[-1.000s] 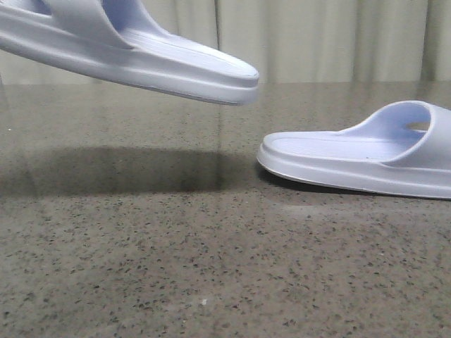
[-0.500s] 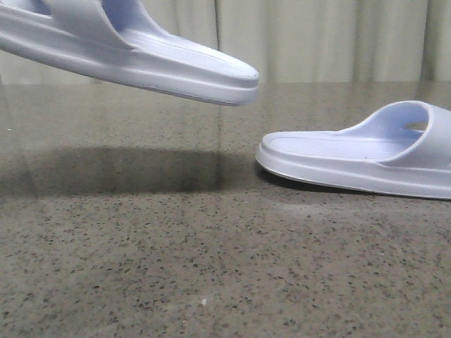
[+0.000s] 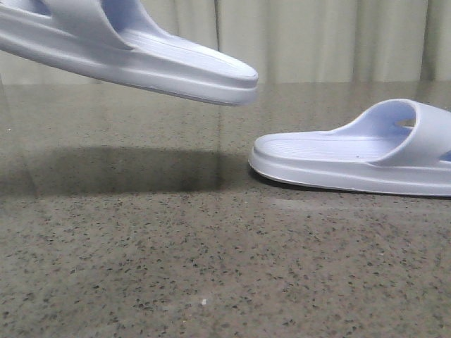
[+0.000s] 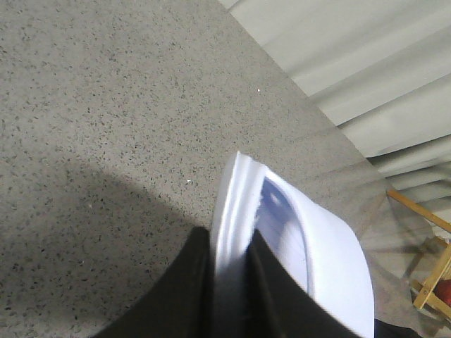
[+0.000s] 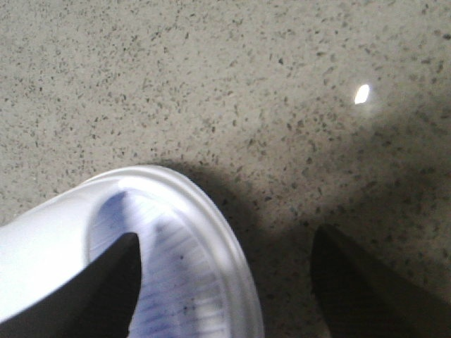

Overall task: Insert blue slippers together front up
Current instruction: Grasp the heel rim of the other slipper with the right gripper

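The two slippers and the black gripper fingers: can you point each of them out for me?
Raised slipper point(image 3: 141, 60), front view, side of its sole.
Slipper on the table point(image 3: 331, 151), front view, ribbed footbed.
Left gripper fingers point(image 4: 184, 296), left wrist view, on the black finger beside the sole.

A pale blue-white foam slide sandal point(image 3: 134, 53) hung above the speckled stone table point(image 3: 176, 267) at left. Its mate point(image 3: 352, 158) lay on the table to the right, well apart.

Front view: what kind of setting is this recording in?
Probably an indoor lab or test room: a speckled stone-look tabletop, pale curtains behind it, and only two pale blue slippers, one lifted, one resting.
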You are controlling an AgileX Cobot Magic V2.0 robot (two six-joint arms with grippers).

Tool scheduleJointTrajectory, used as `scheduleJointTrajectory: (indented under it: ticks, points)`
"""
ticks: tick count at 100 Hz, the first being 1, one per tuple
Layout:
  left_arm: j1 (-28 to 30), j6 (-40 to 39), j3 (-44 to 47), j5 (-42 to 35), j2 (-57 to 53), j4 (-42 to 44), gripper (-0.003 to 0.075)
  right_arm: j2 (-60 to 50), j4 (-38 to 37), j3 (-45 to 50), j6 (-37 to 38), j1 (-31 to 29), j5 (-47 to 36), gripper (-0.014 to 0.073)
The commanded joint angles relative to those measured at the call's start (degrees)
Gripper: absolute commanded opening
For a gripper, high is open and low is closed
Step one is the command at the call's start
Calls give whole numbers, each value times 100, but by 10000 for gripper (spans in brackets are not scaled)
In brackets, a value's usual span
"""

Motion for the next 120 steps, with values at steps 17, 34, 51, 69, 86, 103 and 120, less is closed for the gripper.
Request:
scheduleJointTrajectory:
  ticks: [17, 34, 51, 69, 86, 103, 120]
  points:
    - [7, 3, -148, -242, -60, -190, 16, -6, 247, -134, 1, -23, -99, 411]
    - [7, 3, -148, -256, -60, -190, 16, -6, 263, -134, 1, -23, -99, 256]
    - [7, 3, -148, -258, -60, -190, 16, -6, 263, -134, 1, -23, -99, 160]
    - [7, 3, -148, -258, -60, -190, 16, -6, 263, -134, 1, -23, -122, 142]
    - [7, 3, -148, -258, -60, -190, 16, -6, 263, -134, 1, -23, -296, 8]
    - [7, 3, -148, -258, -60, -190, 16, -6, 263, -134, 1, -23, -608, -107]
    - [7, 3, -148, -237, -60, -268, 16, -106, 290, -134, 1, -23, -968, -107]
